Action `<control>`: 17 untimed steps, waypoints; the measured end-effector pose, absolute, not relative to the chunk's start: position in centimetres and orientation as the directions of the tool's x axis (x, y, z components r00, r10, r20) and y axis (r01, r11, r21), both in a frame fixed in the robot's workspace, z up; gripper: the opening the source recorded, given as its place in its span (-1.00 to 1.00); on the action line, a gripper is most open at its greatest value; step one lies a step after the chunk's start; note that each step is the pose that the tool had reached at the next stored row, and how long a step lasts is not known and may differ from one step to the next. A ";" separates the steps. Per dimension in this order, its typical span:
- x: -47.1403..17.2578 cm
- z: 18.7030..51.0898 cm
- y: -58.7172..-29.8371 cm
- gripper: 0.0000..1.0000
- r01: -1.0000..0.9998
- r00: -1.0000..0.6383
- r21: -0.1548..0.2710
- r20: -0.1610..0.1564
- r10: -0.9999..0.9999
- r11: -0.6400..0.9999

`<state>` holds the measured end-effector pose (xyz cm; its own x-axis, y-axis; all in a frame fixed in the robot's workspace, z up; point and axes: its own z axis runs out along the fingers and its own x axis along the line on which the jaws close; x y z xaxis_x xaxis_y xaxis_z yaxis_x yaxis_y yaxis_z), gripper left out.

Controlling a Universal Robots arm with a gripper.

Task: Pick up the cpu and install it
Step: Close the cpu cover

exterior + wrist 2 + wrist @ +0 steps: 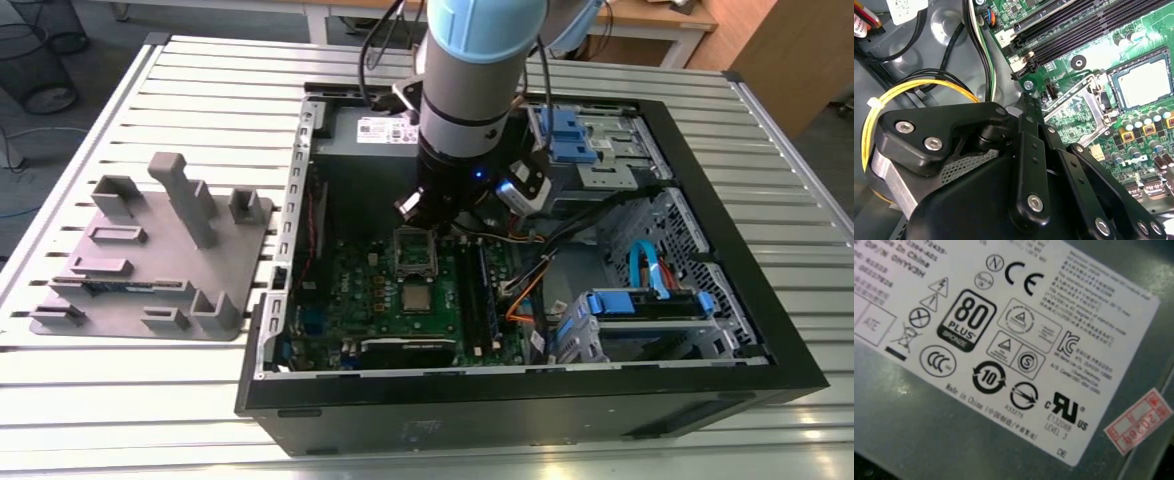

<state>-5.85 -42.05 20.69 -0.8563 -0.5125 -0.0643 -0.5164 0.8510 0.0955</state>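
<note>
- Item: cpu [1146,82]. A small flat square with a pale silver metal top. In the second wrist view it lies level inside a dark square surround on the green motherboard [387,310]. In the exterior view the same silver square [418,297] sits just beside the silver socket frame [415,250], on the side away from the arm.
- Setting: open computer case [534,400] lying on the slatted desk [134,400]. The grey moulded tray [147,260] stands outside the case, towards the exterior view's left, well apart from the cpu.
- End effector [447,212]: hangs inside the case over the upper part of the board, nearest the socket frame and apart from the cpu. It is clenched. Nothing can be seen held in it.
- First wrist view: the grey power supply [929,430] with its white label, close up.
- Handling, as I judge it: light, thin and rigid, so it will not flex. The metal top looks smooth and likely slippery. The underside and the socket contacts are probably delicate.
- Hold, as I judge it: by two opposite edges, kept level, with no pressure on the faces. Little of the edge stands clear of the dark surround.
</note>
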 end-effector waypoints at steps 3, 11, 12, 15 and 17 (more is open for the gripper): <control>-5.9 20.8 -42.1 -0.79 -0.516 -0.856 0.095 -0.064 -0.512 0.851; -5.9 21.5 -42.2 -0.79 -0.516 -0.856 0.095 -0.064 -0.512 0.851; -5.9 21.7 -42.2 -0.79 -0.516 -0.856 0.095 -0.064 -0.512 0.851; -5.9 22.0 -42.3 -0.79 -0.516 -0.856 0.095 -0.064 -0.512 0.851; -5.9 22.2 -42.3 -0.79 -0.516 -0.856 0.095 -0.064 -0.512 0.851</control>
<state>-5.86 -42.28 22.18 -0.8564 -0.5124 -0.0641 -0.5163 0.8511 0.0954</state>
